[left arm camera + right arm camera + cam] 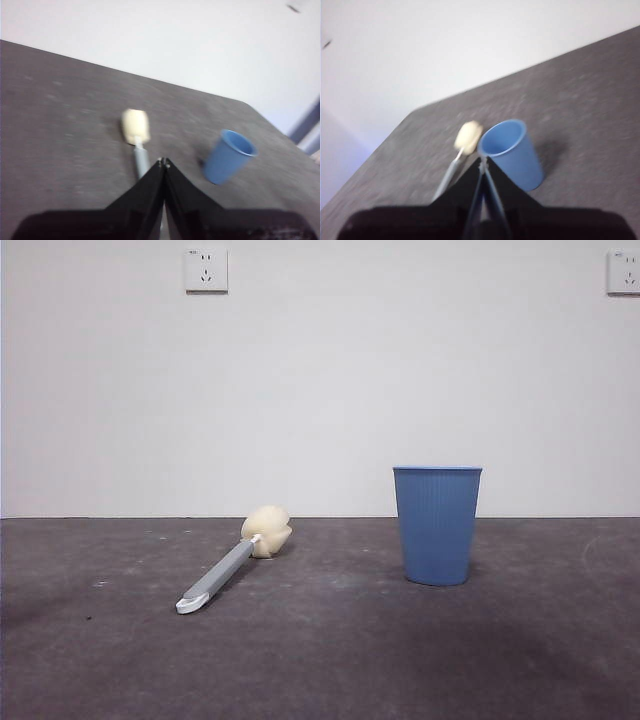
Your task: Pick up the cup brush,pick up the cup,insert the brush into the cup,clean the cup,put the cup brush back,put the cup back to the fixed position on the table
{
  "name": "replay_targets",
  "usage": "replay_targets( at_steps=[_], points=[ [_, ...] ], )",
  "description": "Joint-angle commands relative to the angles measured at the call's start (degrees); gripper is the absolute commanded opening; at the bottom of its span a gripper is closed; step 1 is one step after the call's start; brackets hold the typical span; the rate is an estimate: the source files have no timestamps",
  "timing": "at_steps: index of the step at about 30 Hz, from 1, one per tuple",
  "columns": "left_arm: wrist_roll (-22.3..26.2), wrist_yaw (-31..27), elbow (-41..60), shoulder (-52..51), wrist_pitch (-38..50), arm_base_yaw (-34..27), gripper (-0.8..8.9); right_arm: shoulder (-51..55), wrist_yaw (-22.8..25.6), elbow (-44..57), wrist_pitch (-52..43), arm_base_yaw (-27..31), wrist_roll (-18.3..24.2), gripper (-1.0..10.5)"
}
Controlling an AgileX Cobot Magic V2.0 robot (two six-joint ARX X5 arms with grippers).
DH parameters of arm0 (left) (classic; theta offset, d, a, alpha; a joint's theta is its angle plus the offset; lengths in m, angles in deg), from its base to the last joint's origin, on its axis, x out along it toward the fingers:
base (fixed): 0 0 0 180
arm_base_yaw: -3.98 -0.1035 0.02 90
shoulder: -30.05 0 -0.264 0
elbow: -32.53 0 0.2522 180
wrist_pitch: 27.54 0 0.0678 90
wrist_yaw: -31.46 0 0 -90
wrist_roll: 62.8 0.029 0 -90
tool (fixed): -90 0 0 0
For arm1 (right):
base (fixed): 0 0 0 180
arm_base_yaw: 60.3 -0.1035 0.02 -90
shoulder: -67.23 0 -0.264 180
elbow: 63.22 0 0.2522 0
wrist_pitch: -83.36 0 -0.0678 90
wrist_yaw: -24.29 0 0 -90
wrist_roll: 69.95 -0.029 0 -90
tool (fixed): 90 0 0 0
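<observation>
Nothing grasped yet: cup brush [232, 566] flat on the table [330, 660], sponge head away from camera, blue ribbed cup [437, 525] upright well apart (clear approach). Left gripper [163, 162] and right gripper [482, 162] pinched together, empty.

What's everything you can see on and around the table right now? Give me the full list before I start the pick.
cup brush: one, grey handle with white tip and cream-yellow sponge head, lying flat on the table, apart from the cup, untouched.
cup: one, blue, ribbed, standing upright on the table with its mouth up; nothing visible inside in the wrist views.
table: one, dark grey, scuffed, spanning the front view.
wall sockets: two, white, high on the white wall behind the table.
left claw: one, black, jaws shut, empty, held up high, short of the brush.
right claw: one, black, jaws shut, empty, held up high, well short of the cup.
</observation>
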Motion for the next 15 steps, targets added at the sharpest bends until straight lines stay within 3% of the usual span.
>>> replay_targets(
  at_steps=[1,5,15],
  points=[
    [2.8,4.39,-4.37,3.32,-2.21,-0.13,-0.06,-3.82,-4.11,-5.81,4.83,-0.11,4.22,-0.1],
    [8.28,8.41,-11.39,7.91,-8.35,-0.13,-0.06,-9.51,-8.85,-14.49,15.89,-0.39,11.47,-0.1],
    [23.26,14.12,-26.25,17.05,-28.92,0.0,-0.07,-22.8,-8.87,-31.5,41.77,-5.03,27.08,-0.1]
  ],
)
